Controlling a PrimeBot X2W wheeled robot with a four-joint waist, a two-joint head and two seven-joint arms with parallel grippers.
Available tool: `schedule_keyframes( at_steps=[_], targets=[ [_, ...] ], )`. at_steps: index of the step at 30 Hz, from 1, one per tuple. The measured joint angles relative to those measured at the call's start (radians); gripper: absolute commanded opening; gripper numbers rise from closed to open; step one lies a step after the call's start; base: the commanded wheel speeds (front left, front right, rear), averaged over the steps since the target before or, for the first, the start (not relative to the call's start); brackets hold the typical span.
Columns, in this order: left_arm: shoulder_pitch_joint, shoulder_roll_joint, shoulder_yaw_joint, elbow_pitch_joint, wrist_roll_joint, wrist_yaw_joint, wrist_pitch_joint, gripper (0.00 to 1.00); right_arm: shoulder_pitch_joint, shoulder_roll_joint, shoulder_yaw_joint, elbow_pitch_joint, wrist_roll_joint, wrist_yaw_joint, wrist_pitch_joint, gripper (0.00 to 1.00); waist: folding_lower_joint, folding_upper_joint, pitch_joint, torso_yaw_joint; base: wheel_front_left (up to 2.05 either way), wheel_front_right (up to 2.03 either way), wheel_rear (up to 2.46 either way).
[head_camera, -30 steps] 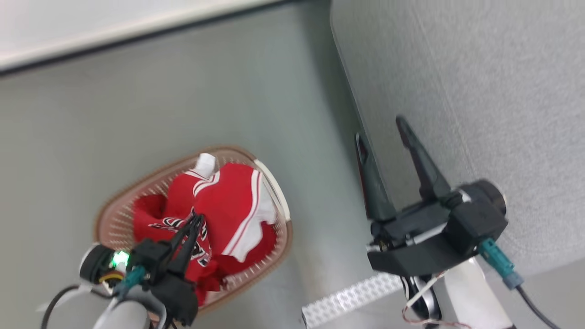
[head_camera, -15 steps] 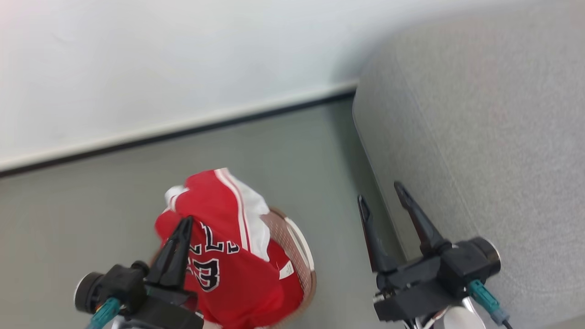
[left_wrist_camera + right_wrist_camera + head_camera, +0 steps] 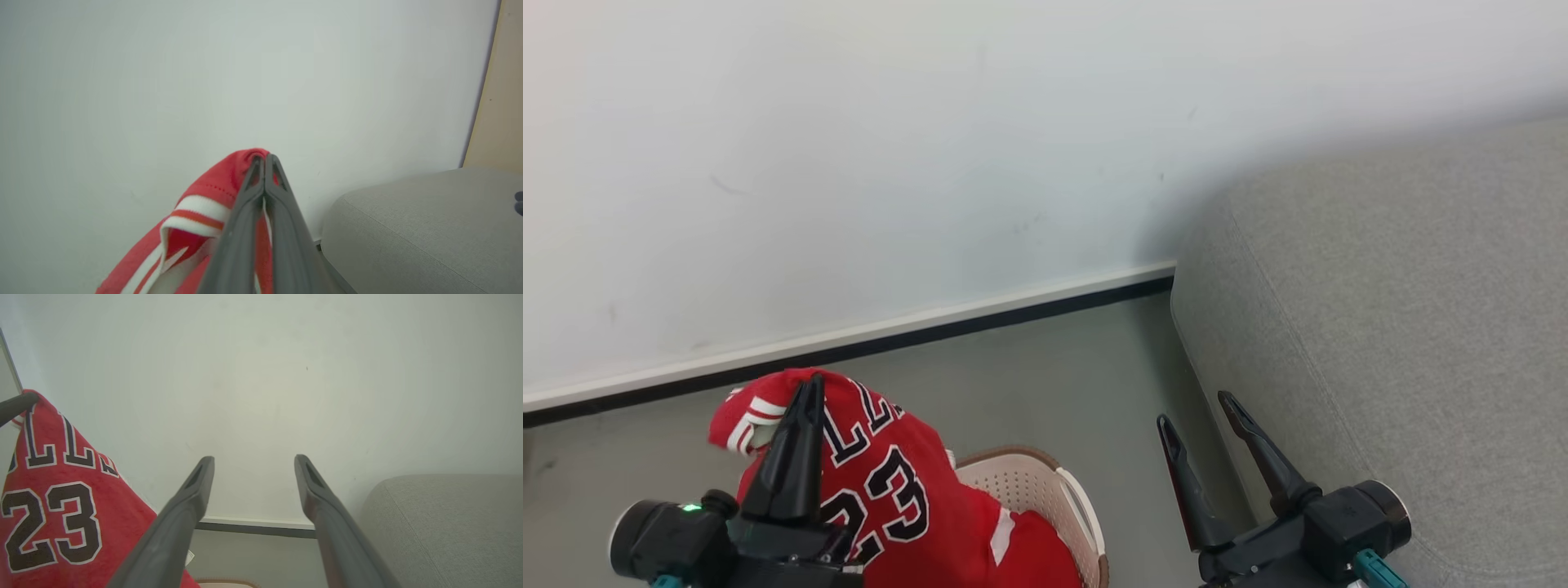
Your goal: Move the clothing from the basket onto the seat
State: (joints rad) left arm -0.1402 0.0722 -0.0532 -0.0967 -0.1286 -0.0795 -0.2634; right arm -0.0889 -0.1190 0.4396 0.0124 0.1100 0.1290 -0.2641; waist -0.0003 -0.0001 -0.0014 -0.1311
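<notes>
Left gripper: the left gripper [image 3: 811,384], at the lower left of the head view, has its two long dark fingers pressed together on a fold of red cloth. The left wrist view [image 3: 264,158] shows the tips meeting with fabric bunched around them.
Clothing, held piece: the red fabric jersey [image 3: 890,490] with white stripes and a black, white-edged 23 under block lettering hangs from those tips. It is raised above the basket and drapes down toward it. The right wrist view [image 3: 53,490] shows it from the side, with the number plain.
Clothing, lower fold: red cloth with a white stripe lies at the basket's mouth. I cannot tell whether this is the jersey's hem or a second garment.
Basket: the oval cream-white perforated plastic basket [image 3: 1033,490] with a brown rim stands on the floor under the jersey. It is partly covered, and it is apart from the seat.
Floor and wall: the grey-green floor [image 3: 1054,384] meets the plain pale wall [image 3: 931,163] at a white skirting strip [image 3: 931,320] with a dark lower edge.
Right gripper: the right gripper [image 3: 1194,410] has its fingers spread wide with nothing between them [image 3: 253,458]. It is just beside the seat's near edge.
Seat: the large grey woven-fabric upholstered seat [image 3: 1380,327] with a rounded corner is at the right and carries no clothing in the part shown.
</notes>
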Motion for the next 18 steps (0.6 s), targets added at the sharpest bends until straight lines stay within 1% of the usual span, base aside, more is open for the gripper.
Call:
schedule_keyframes(
  at_steps=[8,13,18],
  targets=[
    [0.022,-0.013,0.012,-0.044,0.007,-0.016,0.0,0.0,0.004,-0.014,0.035,-0.004,0.018,0.0,0.0,1.0,0.0002,0.0001,-0.025,0.012,0.0,0.0,0.0],
    [0.023,-0.015,-0.002,-0.053,0.013,-0.026,0.0,0.0,0.004,-0.018,0.052,-0.002,0.029,0.0,0.0,1.0,0.0003,0.0001,-0.024,0.017,0.0,0.0,0.0],
    [0.017,-0.016,-0.028,-0.058,0.015,-0.039,0.0,0.0,-0.006,-0.031,0.101,0.013,0.062,0.0,0.0,1.0,0.0003,0.0001,-0.023,0.018,0.0,0.0,0.0]
  ],
)
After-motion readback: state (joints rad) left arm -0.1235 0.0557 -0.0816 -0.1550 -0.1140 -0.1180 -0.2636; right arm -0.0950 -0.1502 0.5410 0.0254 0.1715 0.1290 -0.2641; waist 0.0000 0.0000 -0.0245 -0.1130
